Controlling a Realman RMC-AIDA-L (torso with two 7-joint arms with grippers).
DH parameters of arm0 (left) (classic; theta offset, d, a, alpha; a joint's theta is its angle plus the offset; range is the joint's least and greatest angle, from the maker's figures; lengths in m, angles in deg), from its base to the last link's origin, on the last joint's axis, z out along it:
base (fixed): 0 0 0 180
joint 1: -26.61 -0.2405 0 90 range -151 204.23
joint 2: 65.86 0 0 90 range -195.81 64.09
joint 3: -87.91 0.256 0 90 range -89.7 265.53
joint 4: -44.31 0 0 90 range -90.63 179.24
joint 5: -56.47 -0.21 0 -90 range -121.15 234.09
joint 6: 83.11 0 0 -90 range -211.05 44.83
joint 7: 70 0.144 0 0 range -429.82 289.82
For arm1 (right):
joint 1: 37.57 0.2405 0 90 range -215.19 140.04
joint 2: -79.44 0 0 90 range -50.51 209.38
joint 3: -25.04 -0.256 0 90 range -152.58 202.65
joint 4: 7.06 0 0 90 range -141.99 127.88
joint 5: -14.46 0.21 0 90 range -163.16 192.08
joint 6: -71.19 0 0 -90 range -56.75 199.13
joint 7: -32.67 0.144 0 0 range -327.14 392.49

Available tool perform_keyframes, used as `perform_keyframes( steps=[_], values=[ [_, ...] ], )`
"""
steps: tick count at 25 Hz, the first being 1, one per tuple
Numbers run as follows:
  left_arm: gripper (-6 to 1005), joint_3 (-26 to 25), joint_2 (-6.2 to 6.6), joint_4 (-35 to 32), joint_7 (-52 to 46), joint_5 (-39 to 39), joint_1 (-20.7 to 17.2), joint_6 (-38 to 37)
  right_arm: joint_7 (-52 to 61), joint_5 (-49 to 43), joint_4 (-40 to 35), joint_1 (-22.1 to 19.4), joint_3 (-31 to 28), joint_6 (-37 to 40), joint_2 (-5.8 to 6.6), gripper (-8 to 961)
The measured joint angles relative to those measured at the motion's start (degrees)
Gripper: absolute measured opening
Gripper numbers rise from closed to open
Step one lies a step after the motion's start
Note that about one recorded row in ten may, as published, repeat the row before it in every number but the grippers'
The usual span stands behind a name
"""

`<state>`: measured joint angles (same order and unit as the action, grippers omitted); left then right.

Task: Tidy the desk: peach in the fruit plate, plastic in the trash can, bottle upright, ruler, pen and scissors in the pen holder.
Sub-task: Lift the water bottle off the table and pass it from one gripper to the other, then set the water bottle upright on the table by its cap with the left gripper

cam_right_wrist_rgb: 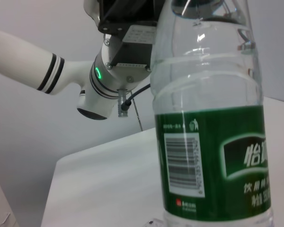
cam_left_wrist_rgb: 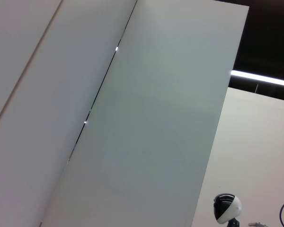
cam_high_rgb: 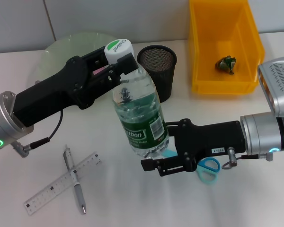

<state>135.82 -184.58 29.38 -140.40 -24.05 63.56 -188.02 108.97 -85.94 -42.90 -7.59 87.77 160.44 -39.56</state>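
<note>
A clear water bottle with a green label and white cap is held tilted above mid-table; its label fills the right wrist view. My left gripper is shut on its neck just under the cap. My right gripper sits low at the bottle's base, fingers spread on either side of it. Blue-handled scissors lie under the right gripper. The clear ruler and the pen lie crossed at front left. Crumpled green plastic lies in the yellow trash can. The peach shows partly on the plate behind my left gripper.
A black mesh pen holder stands just behind the bottle. The pale green fruit plate lies at back left, partly behind my left arm. The left wrist view shows mostly wall panels.
</note>
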Motion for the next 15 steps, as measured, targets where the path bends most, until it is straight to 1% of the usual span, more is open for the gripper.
perform_keyframes(
  steps=[9, 12, 15],
  values=[
    [462, -0.1, 0.01, -0.5, 0.2, 0.5, -0.4, 0.4, 0.0, -0.6, 0.1, -0.7, 0.6, -1.5, 0.00, 764],
    [463, -0.3, 0.18, -1.1, 0.5, 0.9, -1.2, 0.6, -0.4, -0.6, 0.1, -1.4, 0.4, -2.7, 0.00, 764],
    [465, -0.6, 0.30, -3.5, 0.8, 1.0, -2.8, 1.3, -1.6, -0.4, 0.1, -2.4, 0.0, -4.3, 0.00, 764]
  ],
)
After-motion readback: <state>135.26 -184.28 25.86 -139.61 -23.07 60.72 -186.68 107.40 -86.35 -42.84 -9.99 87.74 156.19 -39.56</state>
